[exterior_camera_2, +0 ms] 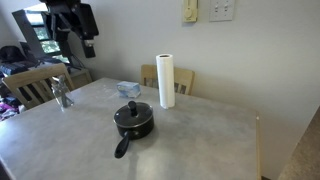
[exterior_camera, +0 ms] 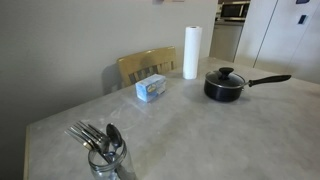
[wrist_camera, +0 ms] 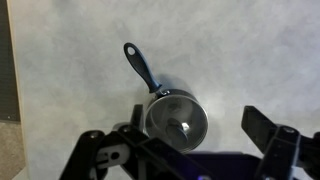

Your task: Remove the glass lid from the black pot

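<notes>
- The glass lid (wrist_camera: 170, 108) is sitting flat on the black pot (exterior_camera_2: 134, 127), with its black knob (exterior_camera: 226, 72) standing up at the centre. Nothing is lifted yet, so I judge the task is only beginning.
- The pot is resting toward the wall-side edge of the bench (exterior_camera_2: 205, 140), near the paper towel roll (exterior_camera_2: 166, 80) and well apart from the jar of cutlery (exterior_camera: 105, 155).
- Your jaws are standing wide open, gripping nothing. In the wrist view they are framing the lid from either side, with the knob lying between them but far below.
- In an exterior view the arm (exterior_camera_2: 75, 25) is hanging high over the bench, so the pot is lying far below the jaws.
- The pot's handle (wrist_camera: 140, 68) is pointing away from the jaws in the wrist view, so its long axis is not crossing your descent path.
- The coming move is probably turning on one thing: centring the knob between the jaws before closing, since an off-centre pinch may tilt the lid or shove the pot.
</notes>
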{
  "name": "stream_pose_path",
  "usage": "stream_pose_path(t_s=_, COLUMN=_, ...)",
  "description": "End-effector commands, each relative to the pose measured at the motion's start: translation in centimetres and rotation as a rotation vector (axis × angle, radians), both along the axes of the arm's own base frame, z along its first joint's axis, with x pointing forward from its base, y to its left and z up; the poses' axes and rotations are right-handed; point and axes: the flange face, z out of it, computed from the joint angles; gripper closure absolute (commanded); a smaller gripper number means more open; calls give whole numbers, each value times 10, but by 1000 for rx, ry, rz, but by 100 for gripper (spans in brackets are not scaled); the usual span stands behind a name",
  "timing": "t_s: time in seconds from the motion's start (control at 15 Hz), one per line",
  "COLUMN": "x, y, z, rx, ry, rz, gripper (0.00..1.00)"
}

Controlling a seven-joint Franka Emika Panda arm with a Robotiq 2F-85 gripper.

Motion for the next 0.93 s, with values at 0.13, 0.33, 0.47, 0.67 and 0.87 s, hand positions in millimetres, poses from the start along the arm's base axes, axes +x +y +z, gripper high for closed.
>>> stream_pose_path(t_s=0.13, x=37, y=-7, z=-58, rx=21, ry=35, rz=290, gripper=0)
stream_pose_path(t_s=0.33, x=29, y=0, z=-56, rx=10, ry=45, rz=215, gripper=0)
stream_pose_path(t_s=0.47, x=28, y=1, z=-52, rx=9, ry=38, rz=213, gripper=0)
stream_pose_path(t_s=0.67, x=22, y=3, z=-73, rx=117, ry=18, rz=134, gripper=0)
stream_pose_path(t_s=0.87, x=24, y=-1, z=-107, rx=247, ry=25, rz=63, gripper=0)
